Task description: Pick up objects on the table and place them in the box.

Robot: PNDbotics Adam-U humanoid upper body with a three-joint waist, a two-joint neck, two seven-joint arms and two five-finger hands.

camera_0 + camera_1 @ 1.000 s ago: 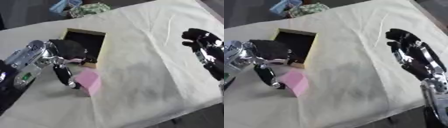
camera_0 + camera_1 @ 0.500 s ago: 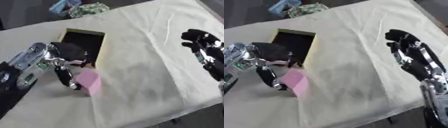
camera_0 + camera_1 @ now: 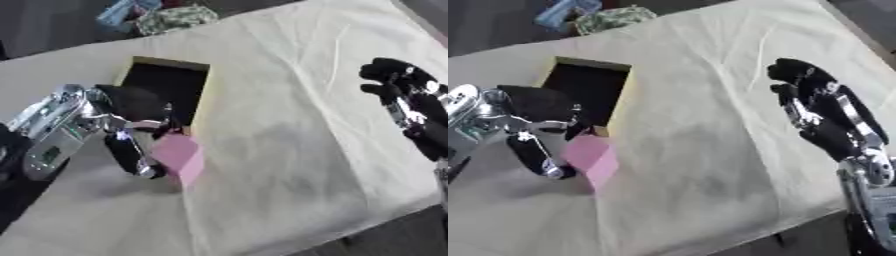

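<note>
Right now I have the counter (image 3: pixel 289 150) spread wide under a pale cloth, and the box (image 3: pixel 203 95) lies on its left half, dark inside with a tan rim, open at the top. My left robot hand (image 3: pixel 131 125) sits just in front of the box's near edge, with the thumb on one side and the fingers on the other of the pink block (image 3: pixel 180 159), pinching it. The block is tilted, and I cannot tell whether its lower edge touches the cloth; it sits just beside the box's near corner, not yet over the opening. My right robot hand (image 3: pixel 820 107) hangs idle at the right, well apart from everything, fingers relaxed and holding nothing. I judge this the pick-up step with the grasp made. Next I need to lift the block clear of the rim, carry it back over the dark opening, and only then let go.
</note>
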